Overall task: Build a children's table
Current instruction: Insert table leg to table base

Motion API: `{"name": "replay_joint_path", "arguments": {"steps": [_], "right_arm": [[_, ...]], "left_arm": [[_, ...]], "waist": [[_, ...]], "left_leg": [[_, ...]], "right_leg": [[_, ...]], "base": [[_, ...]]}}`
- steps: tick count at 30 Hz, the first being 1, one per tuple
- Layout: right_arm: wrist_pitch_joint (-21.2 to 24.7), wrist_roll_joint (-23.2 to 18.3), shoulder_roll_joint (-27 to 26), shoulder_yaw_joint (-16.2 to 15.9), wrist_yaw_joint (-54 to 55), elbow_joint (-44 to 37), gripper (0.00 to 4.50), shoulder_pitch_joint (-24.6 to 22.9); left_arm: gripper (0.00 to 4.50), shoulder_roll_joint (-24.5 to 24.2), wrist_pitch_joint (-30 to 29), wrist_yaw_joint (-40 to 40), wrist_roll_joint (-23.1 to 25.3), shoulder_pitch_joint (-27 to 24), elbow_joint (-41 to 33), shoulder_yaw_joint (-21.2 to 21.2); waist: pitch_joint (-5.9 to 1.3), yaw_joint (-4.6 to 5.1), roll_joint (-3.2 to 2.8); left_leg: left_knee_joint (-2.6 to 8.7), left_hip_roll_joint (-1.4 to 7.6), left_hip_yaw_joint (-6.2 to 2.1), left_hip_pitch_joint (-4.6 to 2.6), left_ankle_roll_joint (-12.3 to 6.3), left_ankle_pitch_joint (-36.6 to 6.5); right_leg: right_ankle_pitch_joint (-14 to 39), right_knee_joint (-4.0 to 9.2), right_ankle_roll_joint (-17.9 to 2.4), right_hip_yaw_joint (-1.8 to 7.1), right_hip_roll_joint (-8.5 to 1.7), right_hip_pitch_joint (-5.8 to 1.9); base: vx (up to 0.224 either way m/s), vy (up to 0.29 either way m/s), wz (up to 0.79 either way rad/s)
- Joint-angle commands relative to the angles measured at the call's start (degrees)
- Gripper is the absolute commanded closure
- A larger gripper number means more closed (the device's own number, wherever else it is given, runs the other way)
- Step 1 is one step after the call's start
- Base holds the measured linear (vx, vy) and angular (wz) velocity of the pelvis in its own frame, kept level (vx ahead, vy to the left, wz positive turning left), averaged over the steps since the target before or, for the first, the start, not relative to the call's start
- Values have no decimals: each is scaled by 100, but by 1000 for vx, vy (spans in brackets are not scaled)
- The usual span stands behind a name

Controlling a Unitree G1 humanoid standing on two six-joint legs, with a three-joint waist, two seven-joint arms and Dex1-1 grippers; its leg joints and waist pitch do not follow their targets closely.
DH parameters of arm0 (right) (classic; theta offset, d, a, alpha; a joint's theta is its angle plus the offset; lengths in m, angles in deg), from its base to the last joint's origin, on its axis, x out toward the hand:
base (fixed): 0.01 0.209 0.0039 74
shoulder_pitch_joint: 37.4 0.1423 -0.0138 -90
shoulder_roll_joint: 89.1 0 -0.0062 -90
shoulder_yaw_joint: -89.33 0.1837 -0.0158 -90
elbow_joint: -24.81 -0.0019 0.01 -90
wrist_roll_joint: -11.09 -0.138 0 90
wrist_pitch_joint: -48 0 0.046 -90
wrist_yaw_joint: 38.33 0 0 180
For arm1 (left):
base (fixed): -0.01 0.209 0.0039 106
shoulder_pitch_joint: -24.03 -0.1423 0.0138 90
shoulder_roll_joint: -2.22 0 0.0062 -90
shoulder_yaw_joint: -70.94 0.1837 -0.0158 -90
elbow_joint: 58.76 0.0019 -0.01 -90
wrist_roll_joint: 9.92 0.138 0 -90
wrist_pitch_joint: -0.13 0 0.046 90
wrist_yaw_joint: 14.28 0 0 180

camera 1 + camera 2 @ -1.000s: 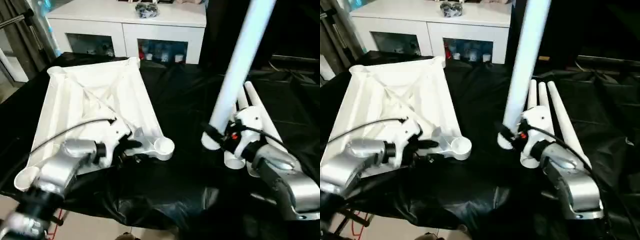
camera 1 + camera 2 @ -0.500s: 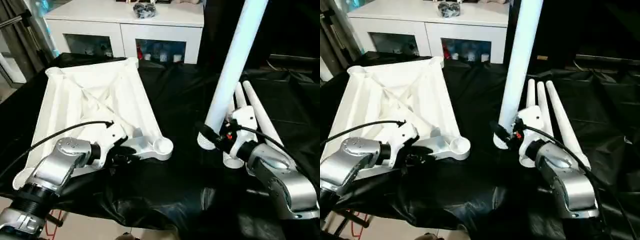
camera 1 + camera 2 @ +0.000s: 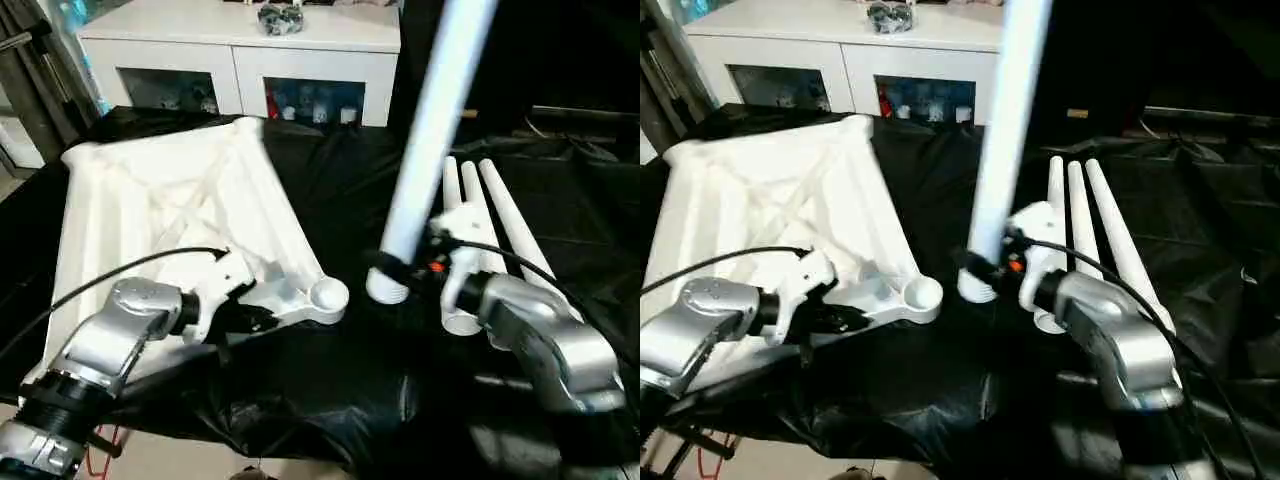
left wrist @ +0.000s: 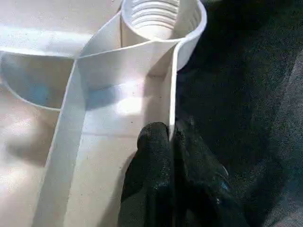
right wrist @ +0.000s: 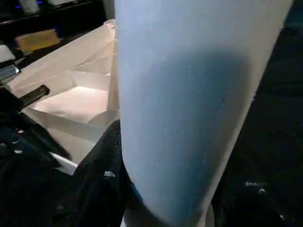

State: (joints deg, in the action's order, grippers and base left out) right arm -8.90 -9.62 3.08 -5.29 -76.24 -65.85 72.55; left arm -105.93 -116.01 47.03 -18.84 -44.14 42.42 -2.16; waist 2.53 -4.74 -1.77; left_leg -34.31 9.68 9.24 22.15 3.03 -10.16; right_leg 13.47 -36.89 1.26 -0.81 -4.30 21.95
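The children's table top lies upside down on the black cloth, ribs up, with a threaded corner socket at its near right corner. My left gripper is shut on the top's thin rim wall just left of that socket, one finger on each side. My right gripper is shut on the lower end of a white leg. The leg stands nearly upright and leans right, its foot just right of the socket and apart from it. In the right wrist view the leg looms close beside a black finger.
Three more white legs lie side by side on the cloth behind my right arm. A white cabinet with glass doors stands beyond the work table. The cloth's front edge hangs close below both arms.
My left gripper has closed on the table top's rim. My right arm has carried the upright leg leftwards, closer to the corner socket. The camera has shifted a little.
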Motion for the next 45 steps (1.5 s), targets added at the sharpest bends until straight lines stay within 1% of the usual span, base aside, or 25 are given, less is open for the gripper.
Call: {"name": "replay_joint_path", "arguments": {"steps": [1,2,3,5,6,8,11,12,13,16,19,20,21,23,24,27,28,29,30,39,40,41,42,43,45], "right_arm": [[-90,47,-90,-53,-40,263,261,259],[-135,99,-191,-68,-19,572,261,457],[-168,139,-238,-87,-8,719,261,541],[-252,200,-299,-171,-33,949,261,668],[-297,209,-336,-210,-49,994,261,683],[-349,246,-412,-263,-34,1105,261,769],[-391,253,-506,-285,-76,1246,261,878],[-397,255,-540,-307,-119,1297,261,913],[-467,333,-588,-335,-74,1435,261,981],[-412,328,-597,-372,-73,1494,261,1031],[-423,347,-577,-434,-150,1540,261,1069],[-449,385,-564,-501,-232,1560,261,1062],[-486,428,-564,-537,-276,1601,261,1057],[-508,463,-571,-550,-306,1666,261,1049],[-508,463,-571,-550,-306,1666,261,1049],[-623,532,-594,-498,-237,1890,261,1064],[-637,530,-597,-489,-229,1909,261,1071],[-656,527,-605,-475,-223,1943,261,1081],[-682,524,-614,-462,-222,1973,261,1088],[-1095,450,-756,-256,-317,2301,261,1034],[-1217,421,-789,-205,-312,2353,261,995],[-1519,381,-846,-126,-328,2418,261,883],[-1574,379,-855,-114,-326,2427,261,865],[-1752,363,-890,-69,-336,2461,261,803],[-1878,339,-915,-33,-359,2482,261,738]], "left_arm": [[450,73,-156,-57,98,-107,-56,203],[450,210,-214,-166,100,-67,-94,213],[450,281,-237,-232,100,-42,-106,207],[450,406,-249,-344,97,-10,-131,181],[450,442,-229,-385,100,-21,-147,173],[450,506,-245,-428,95,-17,-174,174],[450,501,-222,-446,156,-9,-177,180],[450,502,-207,-439,173,-5,-164,175],[450,520,-174,-420,200,34,-104,177],[450,525,-66,-360,227,84,-21,206],[450,516,-67,-328,220,153,36,202],[450,504,-80,-307,211,188,45,195],[450,500,-74,-291,205,212,63,192],[450,504,-51,-276,206,240,102,190],[450,504,-51,-276,206,240,102,190],[450,531,28,-253,259,292,205,189],[450,540,37,-249,265,301,223,185],[450,548,40,-244,266,308,231,181],[450,555,45,-241,266,314,238,178],[450,634,93,-264,275,368,319,161],[450,648,97,-279,272,378,329,147],[450,675,103,-310,272,399,343,129],[450,679,104,-315,272,402,344,126],[450,695,104,-331,276,414,350,117],[450,710,100,-335,282,425,358,112]], "waist": [[-329,-27,84],[-315,-38,75],[-318,-47,84],[-319,-67,136],[-323,-86,115],[-325,-104,190],[-324,-122,151],[-317,-124,104],[-317,-104,136],[-310,-107,151],[-313,-112,145],[-316,-109,124],[-314,-111,127],[-316,-109,95],[-312,-104,110],[-310,-105,94],[-306,-106,103],[-304,-101,86],[-300,-93,92],[-292,-81,86],[-294,-87,84],[-296,-87,72],[-291,-89,83],[-297,-91,77],[-298,-84,81]], "left_leg": [[428,233,-54,-88,-7,-980],[427,242,-35,-114,8,-1053],[433,255,-26,-131,39,-1110],[434,274,1,-143,52,-1090],[431,273,-5,-137,52,-1038],[441,274,6,-126,39,-922],[450,272,-4,-139,98,-985],[457,271,-12,-144,158,-1093],[461,272,-4,-151,200,-1191],[465,269,-1,-154,239,-1229],[470,273,-6,-152,255,-1230],[470,267,-7,-151,272,-1259],[474,272,-11,-153,284,-1269],[474,270,-16,-157,320,-1347],[475,273,-14,-153,329,-1357],[482,271,-17,-159,349,-1439],[486,271,-16,-165,356,-1474],[490,275,-22,-165,364,-1523],[495,274,-23,-160,370,-1555],[507,282,-29,-160,363,-1682],[509,285,-32,-159,357,-1677],[505,286,-30,-158,357,-1685],[507,288,-29,-152,352,-1701],[511,291,-35,-150,349,-1696],[512,290,-34,-152,327,-1675]], "right_leg": [[311,431,-1367,151,-327,-199],[488,451,-1373,155,-327,-159],[627,456,-1386,154,-329,-150],[608,465,-1346,161,-329,-142],[552,450,-1338,161,-333,-147],[353,439,-1266,151,-312,-150],[327,428,-1242,150,-315,-139],[379,431,-1233,155,-316,-132],[404,445,-1214,160,-309,-132],[440,456,-1184,171,-313,-139],[422,452,-1163,168,-310,-143],[420,454,-1163,165,-305,-140],[415,452,-1167,164,-308,-140],[406,450,-1194,166,-310,-138],[391,454,-1201,167,-309,-139],[488,461,-1217,168,-316,-137],[541,469,-1207,168,-312,-134],[596,466,-1213,167,-316,-127],[633,473,-1212,167,-315,-130],[742,489,-1223,172,-320,-116],[737,489,-1229,172,-324,-119],[717,488,-1243,174,-331,-113],[730,500,-1243,175,-338,-116],[722,493,-1243,172,-340,-124],[652,488,-1255,167,-326,-122]], "base": [[0,0,0],[0,0,0],[0,0,0],[0,0,0],[0,0,0],[0,0,0],[0,0,0],[0,0,0],[0,0,0],[0,0,0],[0,0,0],[0,0,0],[0,0,0],[0,0,0],[0,0,0],[0,0,0],[0,0,0],[0,0,0],[0,0,0],[0,0,0],[0,0,0],[0,0,0],[0,0,0],[0,0,0],[0,0,0]]}}
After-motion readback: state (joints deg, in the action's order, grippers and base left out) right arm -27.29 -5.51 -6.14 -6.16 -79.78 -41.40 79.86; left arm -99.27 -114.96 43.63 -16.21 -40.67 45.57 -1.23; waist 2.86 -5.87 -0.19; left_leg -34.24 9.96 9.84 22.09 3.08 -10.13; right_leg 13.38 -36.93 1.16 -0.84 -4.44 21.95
